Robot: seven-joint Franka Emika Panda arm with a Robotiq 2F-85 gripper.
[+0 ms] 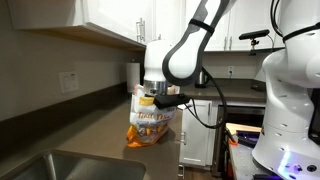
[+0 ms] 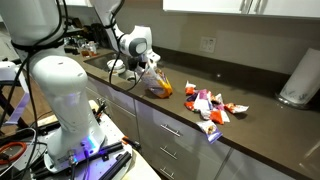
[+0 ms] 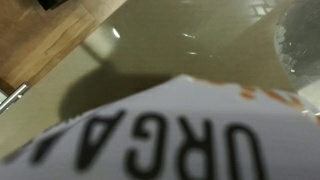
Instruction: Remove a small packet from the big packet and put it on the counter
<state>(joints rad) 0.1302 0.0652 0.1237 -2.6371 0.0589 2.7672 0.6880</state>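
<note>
In an exterior view, I see the end effector [image 1: 163, 98] down at the top of the big packet [image 1: 150, 125], which stands on the dark surface [image 1: 95, 130]. The bag's crinkled mouth masks the fingers, so I cannot tell how wide they are. A steel sink [image 1: 60, 165] lies near the big packet, toward the camera.

In an exterior view, loose small packets [image 2: 210, 107] lie scattered well apart from the big packet, with a paper roll [image 2: 298, 78] farther beyond them.

In the wrist view, the big packet fills the lower frame with its white top and dark lettering, blocking my sight of the fingers.
</note>
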